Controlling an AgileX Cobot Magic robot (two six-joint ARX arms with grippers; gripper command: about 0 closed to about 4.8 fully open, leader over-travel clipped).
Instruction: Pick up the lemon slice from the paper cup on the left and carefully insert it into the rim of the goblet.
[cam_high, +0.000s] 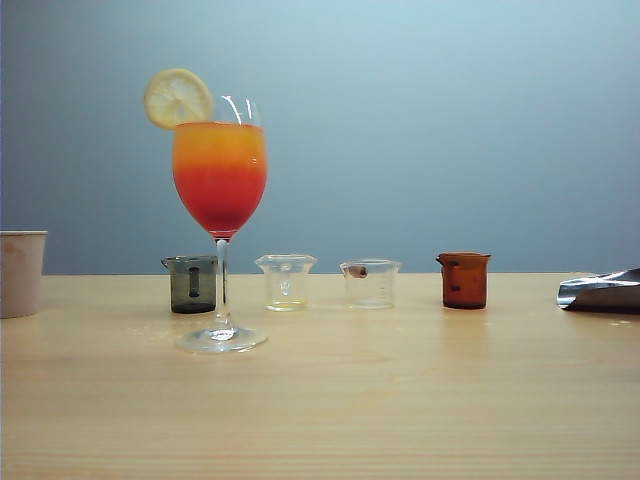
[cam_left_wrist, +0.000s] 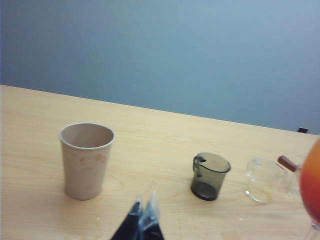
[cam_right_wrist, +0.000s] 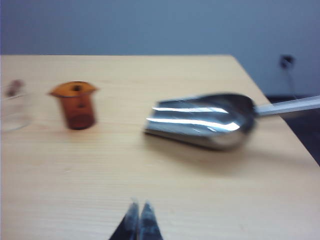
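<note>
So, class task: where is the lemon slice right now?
In the exterior view the lemon slice sits on the left side of the goblet rim, above the orange drink, left of centre; the paper cup stands apart at the far left edge.

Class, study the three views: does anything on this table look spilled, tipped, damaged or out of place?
Nothing stands out. The goblet stands upright with the lemon slice wedged on its rim, the paper cup and small beakers are upright, and the metal scoop lies on its side. Both the left gripper and right gripper are shut, holding nothing.
</note>
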